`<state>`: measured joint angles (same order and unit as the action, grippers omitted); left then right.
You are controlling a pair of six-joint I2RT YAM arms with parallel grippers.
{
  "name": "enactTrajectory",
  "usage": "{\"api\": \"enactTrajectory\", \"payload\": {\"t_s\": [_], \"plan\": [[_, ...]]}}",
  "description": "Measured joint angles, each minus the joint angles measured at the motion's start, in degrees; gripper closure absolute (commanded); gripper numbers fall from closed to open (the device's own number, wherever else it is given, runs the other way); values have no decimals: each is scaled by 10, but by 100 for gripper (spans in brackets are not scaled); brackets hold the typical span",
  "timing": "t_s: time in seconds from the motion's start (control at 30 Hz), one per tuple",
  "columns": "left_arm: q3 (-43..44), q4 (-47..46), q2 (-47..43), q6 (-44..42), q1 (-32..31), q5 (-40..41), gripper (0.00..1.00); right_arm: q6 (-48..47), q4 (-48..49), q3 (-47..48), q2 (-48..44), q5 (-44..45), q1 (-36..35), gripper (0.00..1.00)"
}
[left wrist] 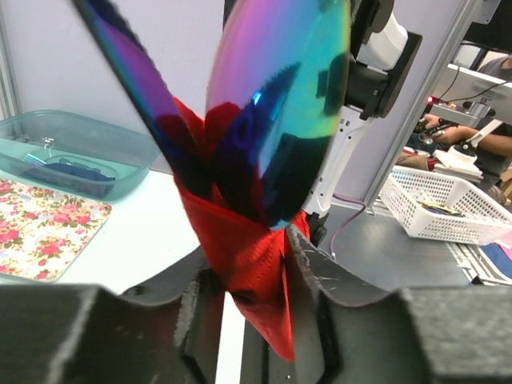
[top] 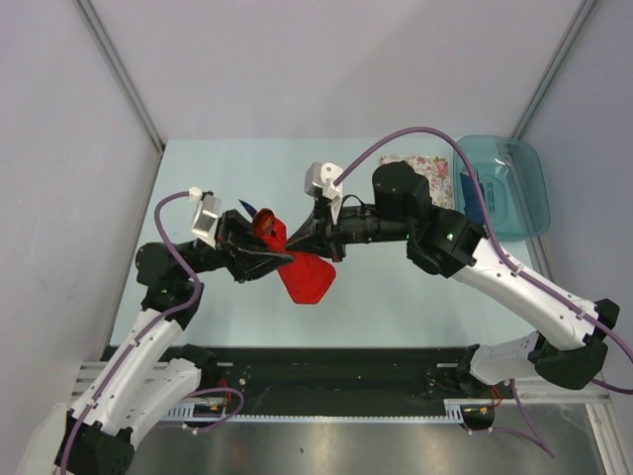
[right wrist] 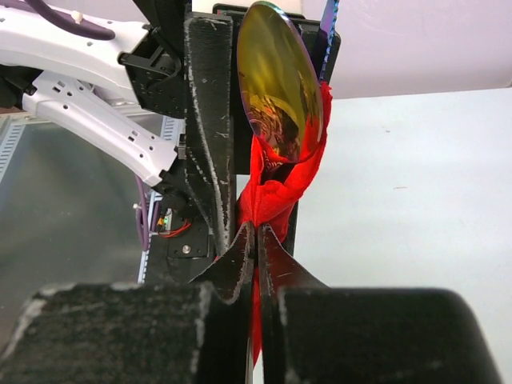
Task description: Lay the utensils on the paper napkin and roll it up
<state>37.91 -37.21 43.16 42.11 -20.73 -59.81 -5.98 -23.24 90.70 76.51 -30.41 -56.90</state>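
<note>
Crumpled red paper napkin (top: pixel 305 277) wraps shiny rainbow-gold utensils (left wrist: pixel 276 112), held up mid-frame over the table (top: pixel 396 297).
The left hand (left wrist: pixel 254 288) squeezes the napkin; the right hand (right wrist: pixel 256 240) pinches its middle tight.

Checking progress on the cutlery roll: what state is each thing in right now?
Spoon: bowl sticking out of the napkin.
Napkin: bunched, gripped from both sides.
Left gripper: closed on napkin.
Right gripper: closed on napkin.
Floral sheet: flat on table.
</note>
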Motion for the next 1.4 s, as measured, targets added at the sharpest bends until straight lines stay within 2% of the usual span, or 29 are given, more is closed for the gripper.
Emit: {"api": "enactTrajectory", "payload": {"t_s": [0.1,0.13,0.17,0.27,0.33,0.37,0.4,0.43,0.47,0.53,0.63,1.0,1.03,1.07,1.17,1.33,1.4], "plan": [[0,-5,0,4,0,2,90,0,6,-5,-2,0,-2,100],[0,-9,0,5,0,0,94,0,9,-6,-2,1,-2,100],[-1,-12,0,6,0,-1,99,0,10,-7,-2,0,-2,100],[-4,-14,0,5,0,1,100,2,11,-9,-4,1,-2,100],[-6,-14,0,4,0,1,100,2,12,-12,-5,1,-2,81],[-6,-14,0,3,0,1,100,4,13,-15,-6,2,-2,67],[-6,-12,1,3,0,-1,100,7,14,-17,-8,4,-1,45],[-6,-10,1,1,0,-3,100,12,17,-19,-10,4,-1,36],[-6,-9,3,-1,0,-3,100,16,21,-20,-12,4,1,22],[-6,-7,8,-2,2,-3,100,21,26,-25,-23,1,8,17],[-6,-8,19,-1,7,-3,100,29,23,-32,-41,-4,23,16],[13,-7,37,6,23,-2,100,9,-68,-111,-94,-26,55,32],[16,-8,37,8,24,-2,100,8,-74,-115,-94,-28,57,37],[21,-8,37,10,25,-2,100,7,-80,-120,-94,-30,59,50],[24,-11,37,15,25,-2,100,1,-91,-127,-93,-37,71,72],[24,-11,37,24,25,-3,100,21,-82,-128,-83,-68,111,98],[24,-9,36,25,25,-3,100,33,-73,-128,-75,-83,125,100]]}}
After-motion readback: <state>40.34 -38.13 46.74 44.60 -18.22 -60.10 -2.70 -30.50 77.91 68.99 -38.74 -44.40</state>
